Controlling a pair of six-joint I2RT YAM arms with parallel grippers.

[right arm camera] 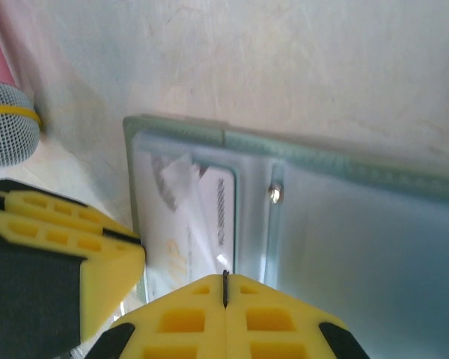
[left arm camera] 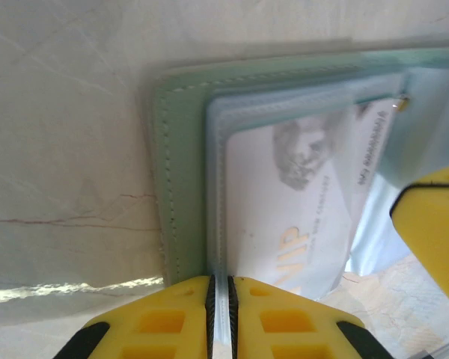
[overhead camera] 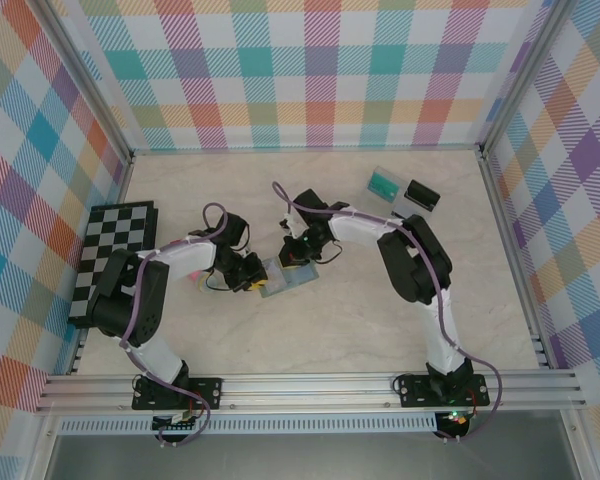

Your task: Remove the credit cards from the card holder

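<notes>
A: Noting: left gripper (left arm camera: 218, 292) is clamping the clear sleeve (left arm camera: 216, 224) of the card holder (left arm camera: 178, 172). A credit card (left arm camera: 284, 209) is lying just ahead of its fingertips.
B: The right gripper (right arm camera: 225, 283) is sitting pressed together at the card's near edge. Judging the card stiff, slick and light, the sleeve floppy. Pinch the bare card edge.

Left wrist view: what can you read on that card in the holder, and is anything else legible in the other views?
"VIP": large letters on the white card inside the card holder, turned sideways in this view and partly covered, so likely rather than certain.
The small print along that card's edge: too blurred to read in either wrist view.
Top view: nothing legible.
</notes>
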